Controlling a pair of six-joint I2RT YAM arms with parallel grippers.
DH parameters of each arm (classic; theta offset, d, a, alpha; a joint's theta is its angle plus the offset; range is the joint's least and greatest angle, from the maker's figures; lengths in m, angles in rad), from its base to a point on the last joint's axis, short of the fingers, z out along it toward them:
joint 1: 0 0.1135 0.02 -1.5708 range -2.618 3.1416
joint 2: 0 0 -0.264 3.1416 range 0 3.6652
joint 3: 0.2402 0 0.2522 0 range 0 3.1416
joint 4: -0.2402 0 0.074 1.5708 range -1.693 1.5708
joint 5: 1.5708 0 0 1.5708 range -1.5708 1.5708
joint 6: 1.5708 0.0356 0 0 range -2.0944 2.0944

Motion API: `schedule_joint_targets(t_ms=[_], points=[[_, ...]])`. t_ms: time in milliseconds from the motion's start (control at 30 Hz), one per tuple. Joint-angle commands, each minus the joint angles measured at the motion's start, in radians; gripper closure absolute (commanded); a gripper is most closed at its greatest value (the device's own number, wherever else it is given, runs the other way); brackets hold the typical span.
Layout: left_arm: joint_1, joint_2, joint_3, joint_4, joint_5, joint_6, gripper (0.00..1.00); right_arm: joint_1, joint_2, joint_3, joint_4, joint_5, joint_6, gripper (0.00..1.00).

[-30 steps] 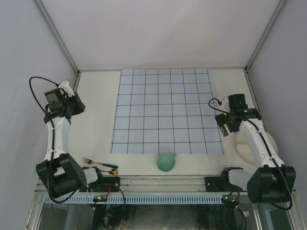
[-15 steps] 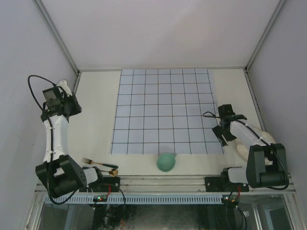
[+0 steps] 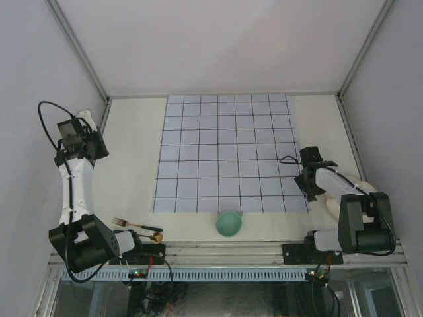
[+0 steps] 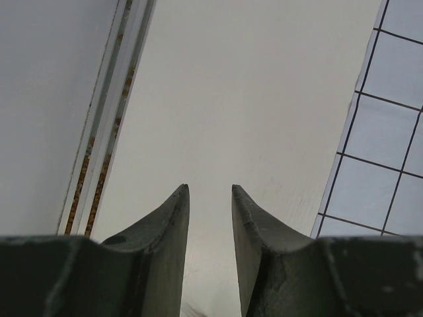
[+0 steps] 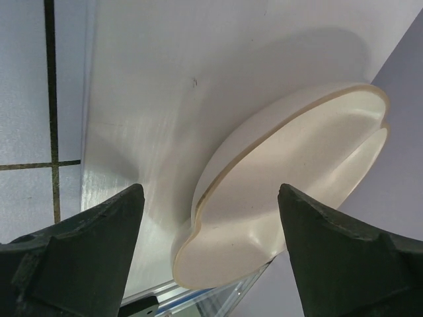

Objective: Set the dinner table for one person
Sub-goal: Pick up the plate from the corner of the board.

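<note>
1. The desk point(image 3: 132, 152) is the big cream surface. It is stiff and fixed, so you take hold only of the things on it. On its middle lies a pale blue cloth point(image 3: 228, 152) with dark grid lines. The cloth is thin and soft, and I think it can slide or wrinkle if something is dragged over it.
2. The plate point(image 5: 297, 178) lies flat at the right side of the desk, just beside the cloth, and it seems to reach a little over the desk's right edge. It is cream with a wavy raised rim. I judge it hard, smooth and perhaps breakable, and heavier than the other things.
3. Take the plate at the rim, with one finger under the lip and one above. The rim nearest the cloth looks the easiest part to reach. The glaze may be slippery, so lift it level.
4. The right claw point(image 5: 210, 198) is wide open and holds nothing. It looks down on the near rim of the plate, and from these views I cannot tell if it touches.
5. The left claw point(image 4: 209, 191) is over the bare left side of the desk. Its fingers are a small gap apart, with nothing between them.
6. A green cup point(image 3: 229, 223) stands at the near edge of the cloth. A fork point(image 3: 135, 226) and a spoon point(image 3: 153, 238) lie near the left arm's base. They look light and thin.
</note>
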Motion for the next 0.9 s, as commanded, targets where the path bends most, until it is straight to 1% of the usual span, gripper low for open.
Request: schedule_joint_targets(t_ms=[0, 233, 467, 600, 700, 867], points=[[0.004, -0.027, 0.027, 0.006, -0.012, 0.029, 0.64, -0.01, 0.01, -0.003, 0.041, 0.058, -0.004, 0.18], [0.005, -0.006, 0.059, 0.0, -0.002, 0.022, 0.64, -0.029, 0.052, -0.006, 0.05, 0.091, -0.003, 0.24], [0.005, -0.024, 0.058, -0.016, -0.025, 0.02, 0.64, -0.056, 0.072, -0.03, 0.071, 0.098, -0.015, 0.26], [0.005, -0.046, 0.051, -0.011, -0.008, 0.003, 0.64, -0.062, 0.07, -0.03, 0.071, 0.093, -0.015, 0.28], [0.005, -0.039, 0.065, -0.015, -0.002, -0.007, 0.63, -0.063, 0.074, -0.031, 0.072, 0.095, -0.017, 0.31], [0.004, -0.04, 0.067, -0.017, 0.002, -0.002, 0.64, -0.062, 0.107, -0.03, 0.076, 0.098, -0.021, 0.42]])
